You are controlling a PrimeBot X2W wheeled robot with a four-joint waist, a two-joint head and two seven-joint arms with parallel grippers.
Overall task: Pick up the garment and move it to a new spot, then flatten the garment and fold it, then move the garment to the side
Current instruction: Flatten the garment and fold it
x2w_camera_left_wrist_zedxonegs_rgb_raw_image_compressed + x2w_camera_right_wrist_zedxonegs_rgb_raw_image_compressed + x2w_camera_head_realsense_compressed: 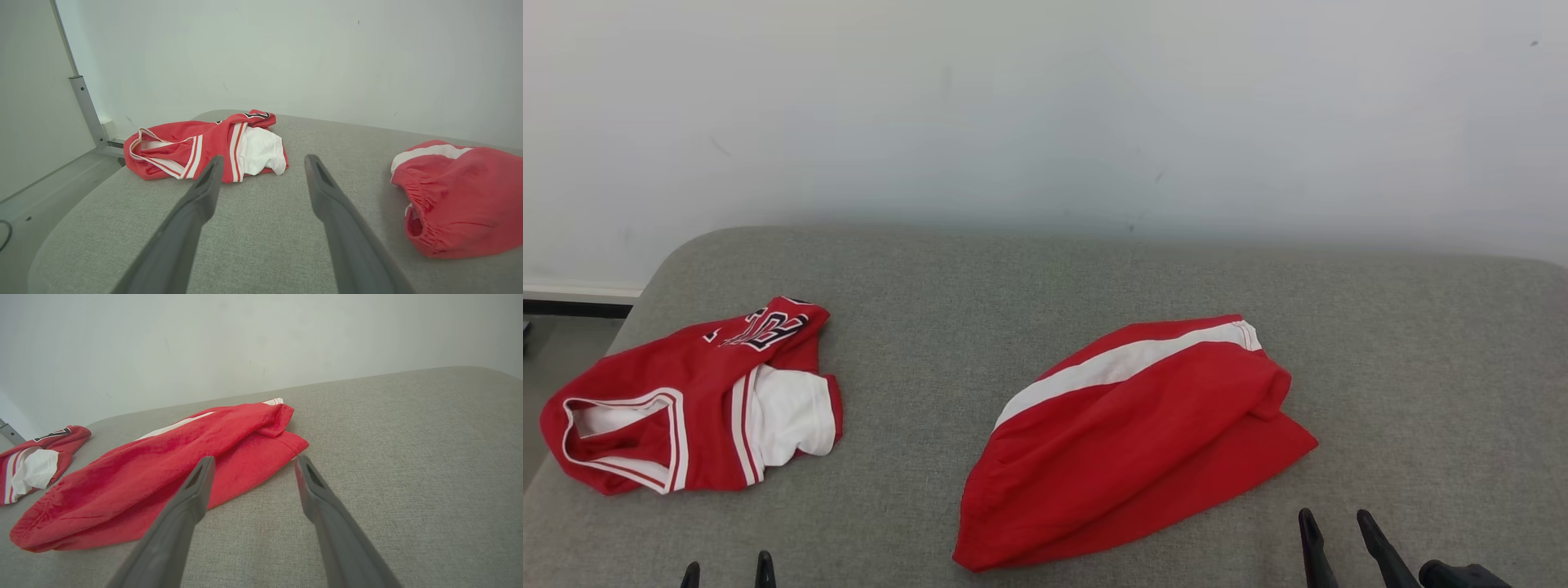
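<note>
Red athletic shorts (1135,433) with a white side stripe lie loosely doubled over on the grey fabric-covered worktop (1045,278); take them as your landmark. To the left of the shorts, and well apart from them, sits a crumpled red jersey (686,392) with white trim and dark lettering (some white cloth shows at its near side). Your right jaws stand wide apart with nothing between them, their dark fingers (1311,547) on the near side of the shorts' right hem corner and clear of the cloth. Your left jaws are likewise spread and empty, their fingers (765,569) low and left of the shorts, below the jersey. Behind the shorts, a pale wall (1045,106) rises past the worktop's far edge.
</note>
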